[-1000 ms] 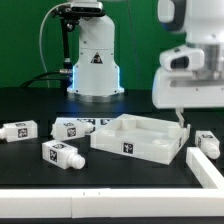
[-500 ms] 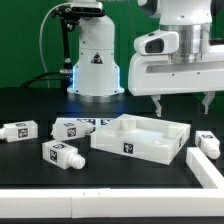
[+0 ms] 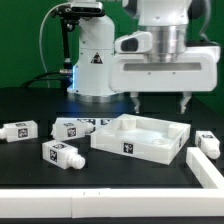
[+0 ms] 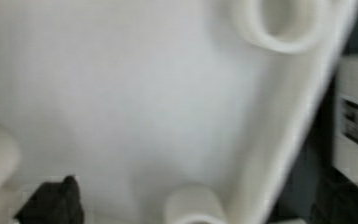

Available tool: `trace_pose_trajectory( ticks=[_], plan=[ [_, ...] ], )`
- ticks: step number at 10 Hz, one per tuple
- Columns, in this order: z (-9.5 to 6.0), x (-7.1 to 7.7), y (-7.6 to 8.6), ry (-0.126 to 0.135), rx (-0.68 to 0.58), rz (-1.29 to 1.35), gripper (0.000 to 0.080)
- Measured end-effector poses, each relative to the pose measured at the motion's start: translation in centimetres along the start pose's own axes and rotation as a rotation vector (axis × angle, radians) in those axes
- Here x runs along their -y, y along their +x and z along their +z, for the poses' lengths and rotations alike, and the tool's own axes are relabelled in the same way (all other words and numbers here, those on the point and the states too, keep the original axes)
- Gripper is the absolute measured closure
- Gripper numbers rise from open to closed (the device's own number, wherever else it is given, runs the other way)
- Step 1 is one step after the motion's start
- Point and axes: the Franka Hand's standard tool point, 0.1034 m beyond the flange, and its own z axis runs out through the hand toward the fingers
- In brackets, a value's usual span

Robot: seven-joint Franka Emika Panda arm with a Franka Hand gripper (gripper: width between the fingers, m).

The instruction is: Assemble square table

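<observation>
1. Nearest the camera, a white rail (image 3: 90,205) runs along the front edge of the black counter (image 3: 120,172).
2. A white bar (image 3: 205,168) lies on the counter at the exterior view's near right and runs out of frame.
3. On the exterior view's left, just behind the rail, the near leg (image 3: 62,153) lies on its side with a tag showing.
4. The square top (image 3: 140,138) sits flat on the counter near the middle, rim up, with a tag on its near wall.
5. The right leg (image 3: 207,142) lies just beside the top on the exterior view's right.
6. The middle leg (image 3: 75,127) lies by the top's far left corner; whether they touch cannot be told.
7. The left leg (image 3: 20,130) lies well apart at the far left of the exterior view.
8. The fingers (image 3: 183,101) hang above the far part of the top, spread wide with nothing between them, tips clear of the rim.
9. In the wrist view the top's white inside (image 4: 140,100) fills the picture, with round corner sockets (image 4: 282,25) and two dark fingertips (image 4: 55,200) showing.
10. Farthest back stands the white robot base (image 3: 95,60) with its triangle sticker.
</observation>
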Motion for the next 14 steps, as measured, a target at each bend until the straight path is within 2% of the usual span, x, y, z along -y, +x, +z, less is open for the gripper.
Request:
trace_pose_trajectory(
  ticks=[1, 4, 5, 6, 7, 8, 10, 11, 12, 14],
  plan=[
    [-0.1, 0.3, 0.3, 0.011, -0.003, 0.008, 0.0151],
    [0.0, -0.1, 0.1, 0.009, 0.002, 0.041, 0.0151],
    [0.0, -1.6, -0.1, 0.001, 0.003, 0.13, 0.0151],
    [0.0, -3.8, -0.8, -0.006, -0.001, 0.251, 0.0151],
    [-0.1, -5.6, -0.8, -0.002, -0.021, 0.236, 0.0151],
    [-0.1, -6.8, -0.5, 0.015, -0.047, 0.269, 0.0151],
    [0.0, -6.1, -0.7, 0.016, -0.042, 0.257, 0.0151],
    [0.4, -6.7, -1.0, 0.018, -0.04, 0.329, 0.0151],
    [1.5, -7.7, -2.1, 0.013, -0.019, 0.434, 0.0151],
    [3.2, -8.5, -3.0, 0.007, -0.006, 0.529, 0.0151]
  ],
)
